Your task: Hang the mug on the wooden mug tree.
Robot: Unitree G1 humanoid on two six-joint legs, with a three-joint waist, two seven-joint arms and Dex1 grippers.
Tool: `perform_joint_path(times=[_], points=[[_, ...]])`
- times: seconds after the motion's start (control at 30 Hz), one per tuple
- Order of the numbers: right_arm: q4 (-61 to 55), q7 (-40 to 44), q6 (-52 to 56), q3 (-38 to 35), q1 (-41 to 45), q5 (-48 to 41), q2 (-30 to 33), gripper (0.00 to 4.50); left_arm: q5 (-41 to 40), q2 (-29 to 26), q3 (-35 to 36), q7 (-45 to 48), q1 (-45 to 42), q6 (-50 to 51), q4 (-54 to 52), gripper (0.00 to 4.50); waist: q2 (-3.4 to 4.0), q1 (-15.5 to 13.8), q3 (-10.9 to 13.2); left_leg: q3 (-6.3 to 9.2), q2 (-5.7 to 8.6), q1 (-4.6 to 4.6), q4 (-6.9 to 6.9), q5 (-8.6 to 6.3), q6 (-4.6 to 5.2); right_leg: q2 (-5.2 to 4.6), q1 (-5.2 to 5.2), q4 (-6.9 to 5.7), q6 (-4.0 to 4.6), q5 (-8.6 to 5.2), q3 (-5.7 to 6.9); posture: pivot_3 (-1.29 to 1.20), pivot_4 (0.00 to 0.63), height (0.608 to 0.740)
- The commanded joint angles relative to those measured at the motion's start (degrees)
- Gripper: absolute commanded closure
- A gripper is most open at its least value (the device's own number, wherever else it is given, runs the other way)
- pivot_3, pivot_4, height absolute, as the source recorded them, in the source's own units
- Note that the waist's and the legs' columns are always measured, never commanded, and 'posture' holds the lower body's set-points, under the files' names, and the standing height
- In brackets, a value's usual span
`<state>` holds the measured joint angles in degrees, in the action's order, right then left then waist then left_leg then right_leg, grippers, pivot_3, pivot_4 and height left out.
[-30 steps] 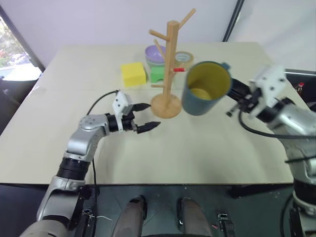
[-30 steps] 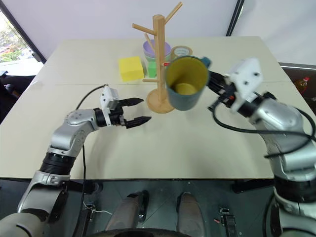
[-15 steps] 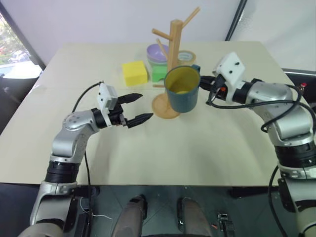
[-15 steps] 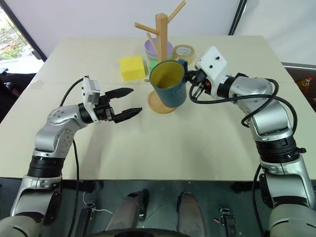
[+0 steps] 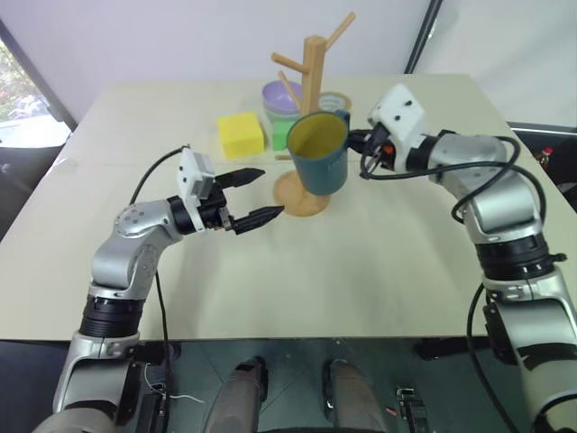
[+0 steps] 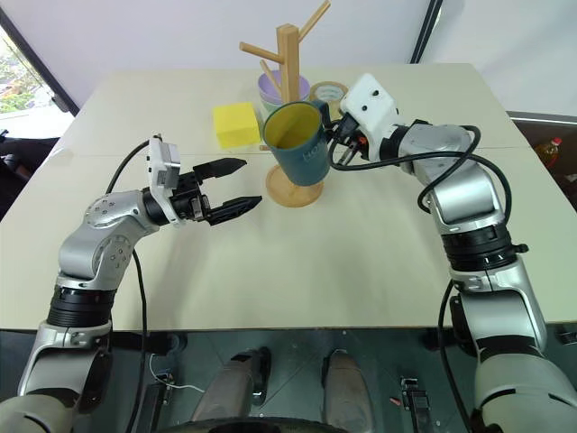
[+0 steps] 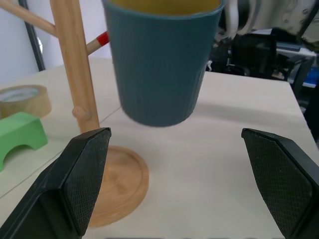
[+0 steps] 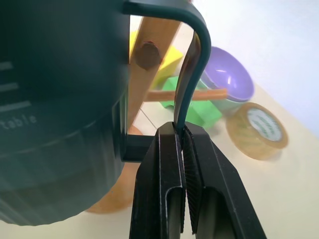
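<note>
My right gripper [image 8: 184, 149] clamped on mug [image 5: 317, 162] handle, mug held in air just in front of mug tree [image 5: 307, 117], seemingly not touching peg. My left gripper [image 5: 255, 197] spread wide, empty, beside tree base.

A beige tabletop [image 5: 379, 271] stands before a pale wall [image 5: 180, 41]; a daylit window [image 5: 22, 99] glows beyond the left hand [image 5: 254, 197].
</note>
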<state>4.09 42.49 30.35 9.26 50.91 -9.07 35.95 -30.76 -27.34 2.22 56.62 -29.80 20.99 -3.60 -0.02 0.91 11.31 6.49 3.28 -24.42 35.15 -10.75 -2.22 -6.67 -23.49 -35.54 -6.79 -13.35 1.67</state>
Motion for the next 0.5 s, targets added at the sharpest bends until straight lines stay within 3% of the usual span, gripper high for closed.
perform_joint_path(times=[0.03,0.33,0.43,0.5], points=[[0.9,0.5,-2.1,-0.1,2.4,1.3,-1.1,4.45,-2.5,-0.1,2.9,-1.4,-1.9,0.2,-2.8,0.0,0.0,0.0,0.0,0.01,0.0,0.0,0.0,0.0,0.0,0.0,0.0,-0.01,0.0,0.0,0.0,0.0,0.15,0.74],[3.7,2.0,-3.9,0.4,3.1,2.6,-3.0,4.45,-3.0,-0.8,3.7,-2.8,-2.2,-0.2,-3.3,0.0,0.0,0.0,0.0,0.0,0.01,0.01,0.0,0.01,-0.01,0.01,0.0,-0.02,-0.01,0.01,0.0,0.0,0.15,0.74],[4.0,2.2,-4.4,0.2,3.1,2.8,-3.2,3.46,-3.1,-0.9,3.7,-3.0,-2.1,-0.3,-3.4,0.0,0.0,0.0,0.0,0.0,0.01,0.02,0.0,0.01,-0.01,0.01,-0.01,-0.05,-0.01,0.01,0.0,0.0,0.15,0.74],[3.7,1.6,-4.9,-0.2,3.0,3.4,-3.0,2.43,-3.2,-0.9,3.7,-3.2,-2.1,-0.3,-3.6,0.0,0.0,0.1,0.0,0.01,0.01,0.03,0.0,0.01,-0.01,0.01,0.0,-0.07,-0.01,0.01,0.0,0.0,0.15,0.74]])
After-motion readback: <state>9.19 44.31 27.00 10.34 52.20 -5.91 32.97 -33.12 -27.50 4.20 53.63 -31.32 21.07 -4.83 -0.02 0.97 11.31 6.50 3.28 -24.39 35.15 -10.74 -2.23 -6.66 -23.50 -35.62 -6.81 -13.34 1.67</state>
